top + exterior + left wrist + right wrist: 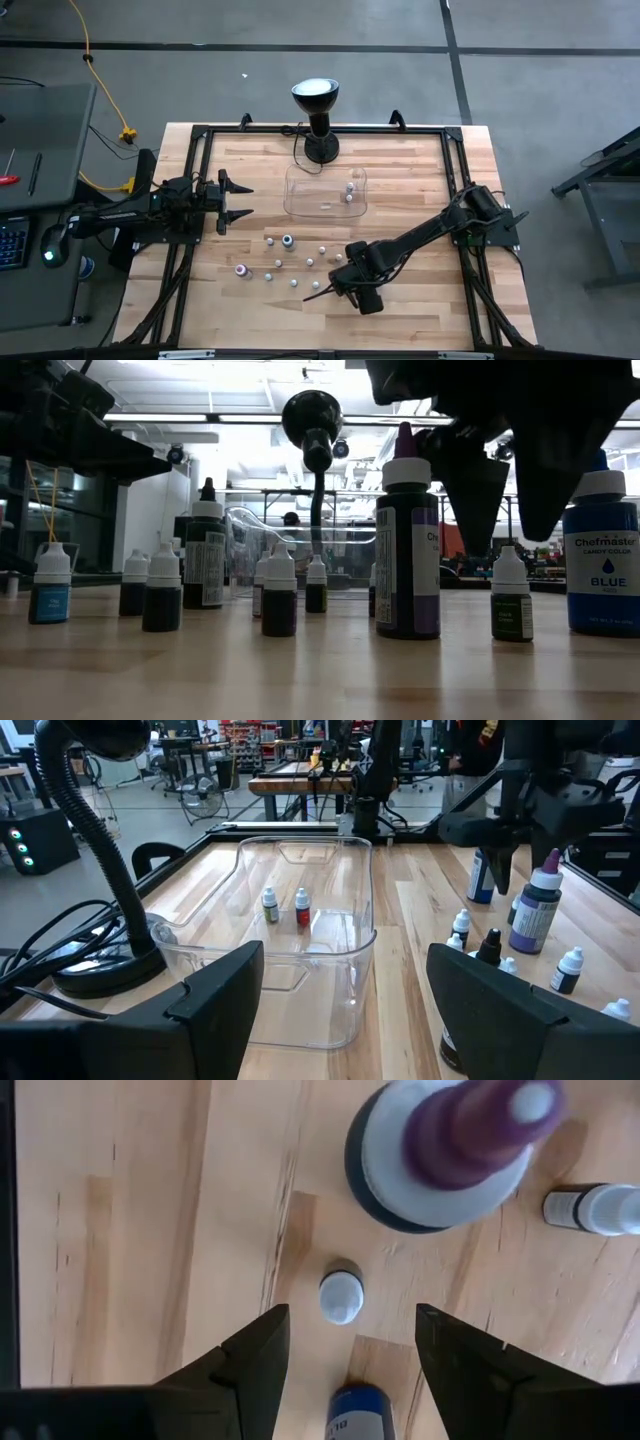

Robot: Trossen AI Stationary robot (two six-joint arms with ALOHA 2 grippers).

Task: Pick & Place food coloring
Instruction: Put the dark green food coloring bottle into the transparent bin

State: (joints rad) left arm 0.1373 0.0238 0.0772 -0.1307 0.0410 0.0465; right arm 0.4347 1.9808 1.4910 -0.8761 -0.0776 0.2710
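right claw open above a small bottle, nothing held

i am the right arm, reaching in over the front of the bench (420, 310). my right claw (350, 1342) hangs half open and empty, pointing straight down, with one small white-capped bottle (341, 1296) standing just ahead of the gap between my fingers. a larger purple-tipped bottle (450, 1142) stands close beyond it, and a blue-capped bottle (362, 1415) sits right under my wrist. the rest of the food coloring (287, 241) is scattered over the front middle of the bench; two bottles already stand inside the clear tray (300, 205), which lies just in front of the black lamp (316, 105)

what could go wrong, as i judge it: the bottles are tiny, upright and crowded. coming down off centre, one finger could clip the cap and tip the small bottle, or knock the purple-tipped one so it rolls into its neighbours. a grip only on the tapered cap may slip

room to move: the lane from here to the tray looks open, though the lamp's neck rises just behind it. the left claw (236, 200) waits open and empty near the tray's left side, so i should enter from my own side
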